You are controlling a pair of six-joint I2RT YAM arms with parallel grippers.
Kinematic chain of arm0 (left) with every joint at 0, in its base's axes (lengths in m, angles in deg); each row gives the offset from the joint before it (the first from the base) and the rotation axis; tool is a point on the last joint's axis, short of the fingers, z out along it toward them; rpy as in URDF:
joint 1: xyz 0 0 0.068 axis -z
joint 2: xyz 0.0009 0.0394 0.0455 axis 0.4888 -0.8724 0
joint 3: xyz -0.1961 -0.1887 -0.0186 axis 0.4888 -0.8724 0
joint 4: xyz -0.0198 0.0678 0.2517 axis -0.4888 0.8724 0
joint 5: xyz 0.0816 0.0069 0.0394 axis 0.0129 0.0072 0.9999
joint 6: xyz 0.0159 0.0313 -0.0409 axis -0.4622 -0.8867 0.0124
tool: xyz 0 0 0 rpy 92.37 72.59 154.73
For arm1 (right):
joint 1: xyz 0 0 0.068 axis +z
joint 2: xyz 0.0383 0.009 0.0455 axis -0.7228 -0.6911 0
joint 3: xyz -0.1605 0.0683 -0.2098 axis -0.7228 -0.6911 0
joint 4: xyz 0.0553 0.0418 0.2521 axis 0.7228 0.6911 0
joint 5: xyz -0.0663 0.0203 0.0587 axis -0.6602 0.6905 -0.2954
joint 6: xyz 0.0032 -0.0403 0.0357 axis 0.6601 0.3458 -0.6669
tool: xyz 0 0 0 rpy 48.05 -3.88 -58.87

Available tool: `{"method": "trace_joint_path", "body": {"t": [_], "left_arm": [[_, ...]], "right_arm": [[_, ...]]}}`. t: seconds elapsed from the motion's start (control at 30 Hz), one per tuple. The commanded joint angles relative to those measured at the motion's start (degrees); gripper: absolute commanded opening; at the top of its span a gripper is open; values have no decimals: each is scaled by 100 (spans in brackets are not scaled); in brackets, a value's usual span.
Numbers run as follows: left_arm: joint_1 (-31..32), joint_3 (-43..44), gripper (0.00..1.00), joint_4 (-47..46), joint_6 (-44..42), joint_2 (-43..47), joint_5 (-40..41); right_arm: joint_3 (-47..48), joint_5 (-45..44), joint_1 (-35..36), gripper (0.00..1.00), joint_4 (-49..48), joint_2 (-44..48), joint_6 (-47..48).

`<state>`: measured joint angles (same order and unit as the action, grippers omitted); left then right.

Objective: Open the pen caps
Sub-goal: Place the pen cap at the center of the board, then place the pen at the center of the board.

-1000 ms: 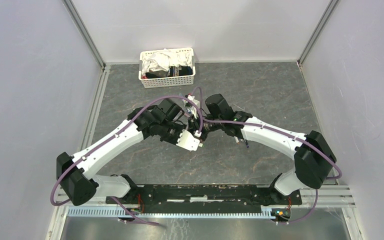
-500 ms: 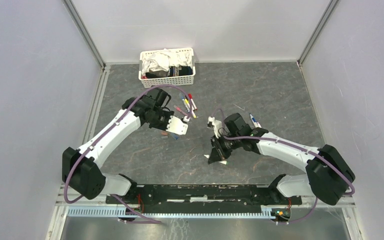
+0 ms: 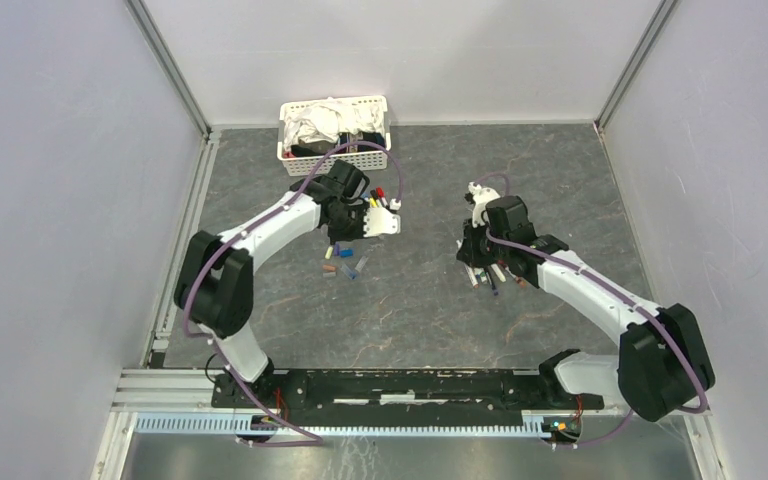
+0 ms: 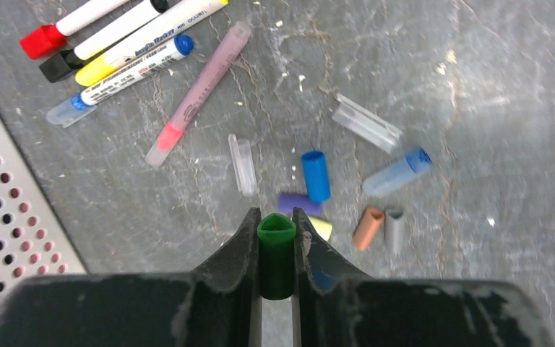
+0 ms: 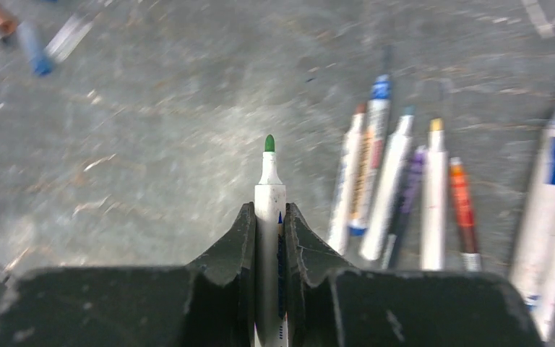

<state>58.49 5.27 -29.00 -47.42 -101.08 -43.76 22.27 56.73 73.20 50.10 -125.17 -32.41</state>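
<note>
Evidently, the pulling-apart step for the green pen is already done. The green cap is pinched between the nearly closed fingers of the left hand. The bare-tipped green pen is clamped lengthwise in the right hand, with its nib pointing away from the wrist. The cap is held over the cluster of loose caps on the desk, with blue, purple, yellow, orange and grey ones among them. The pen is held just beside the row of uncapped pens, which lie side by side. The put-down step is therefore judged to be in hand. For the next move, both hands are to be opened, so that the cap is dropped among the loose caps and the pen is laid parallel to the row without disturbing it. Several capped pens, red and black caps among them, are seen near the slotted basket. One of these is expected to be fetched afterwards.
</note>
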Motion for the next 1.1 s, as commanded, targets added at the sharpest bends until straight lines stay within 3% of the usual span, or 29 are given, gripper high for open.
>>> {"method": "trace_joint_path", "body": {"t": [0.0, 0.13, 0.3, 0.53, 0.57, 0.63, 0.87, 1.07], "left_arm": [[-28, -107, 2, -972, 1059, -328, 70], [-57, -239, 6, -1256, 1230, -500, 181], [-58, -147, 34, -1285, 1573, -456, 229], [-67, 496, 59, -687, 2124, -145, 116], [-67, 584, 77, -630, 2203, -62, 107], [-67, 776, 98, -545, 2416, 136, 187], [-259, 1379, 100, -410, 2826, 895, 486], [-598, 1239, 100, -755, 3237, 1476, 703]], "right_arm": [[-145, -1409, -78, 0, -729, -104, 30], [-162, -1709, -189, 0, -1070, -432, 173], [-228, -1771, -528, 0, -1292, -752, 312], [-526, -1732, -854, 3, -1647, -1063, 428], [-574, -1745, -885, 5, -1688, -1089, 447], [-615, -1724, -961, 9, -1691, -1169, 473], [-624, -1747, -1029, 34, -1700, -1228, 557], [-478, -1824, -1029, 44, -1560, -1031, 457]]}}
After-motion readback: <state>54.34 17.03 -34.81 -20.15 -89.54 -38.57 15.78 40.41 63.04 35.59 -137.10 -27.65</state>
